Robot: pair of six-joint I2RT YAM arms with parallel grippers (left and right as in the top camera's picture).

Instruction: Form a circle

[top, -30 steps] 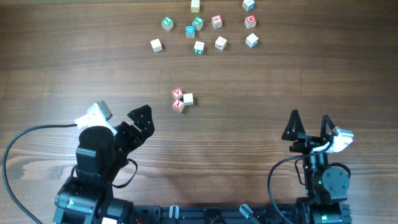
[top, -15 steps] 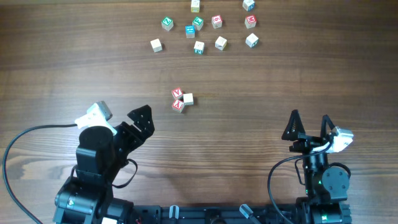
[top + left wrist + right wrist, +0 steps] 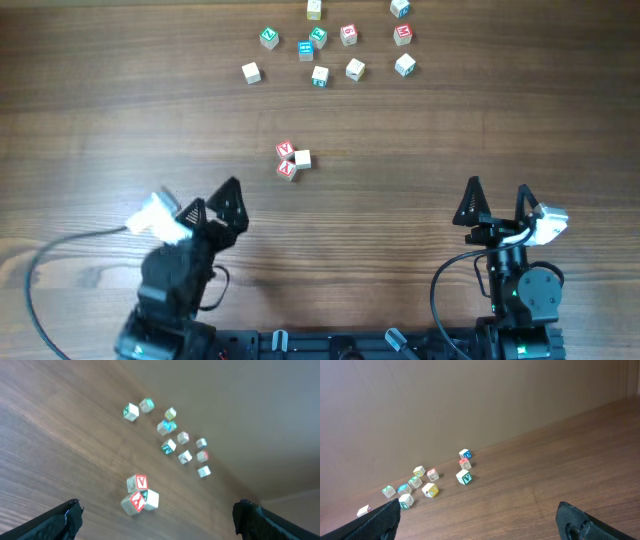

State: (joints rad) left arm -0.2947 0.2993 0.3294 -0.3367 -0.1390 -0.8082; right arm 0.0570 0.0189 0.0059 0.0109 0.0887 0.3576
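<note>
Both arms sit at the near edge of the table [image 3: 450,120].

Left gripper [image 3: 210,203]: fingers spread wide apart, holding nothing. A white camera block [image 3: 155,215] sits on its wrist, just behind the fingers, and a black cable [image 3: 70,240] trails off to its left.

Right gripper [image 3: 497,203]: fingers also wide apart, holding nothing, pointing straight up the table.

The circle [image 3: 291,160]: three small cubes packed tight and touching, two with red letters and one pale. It lies near the left gripper, just ahead and a little to its right. In the left wrist view it sits low, between the two fingertips. The stretch from the fingers to the group is plain wood grain. From the right gripper the group is ahead and well off to the left.

The loose cubes [image 3: 354,68]: about ten, printed in green, blue and red or plain. They are spread out well beyond the circle and apart from it, in the far part of the table. In the right wrist view they lie far ahead and to the left, near the back wall [image 3: 470,400].
</note>
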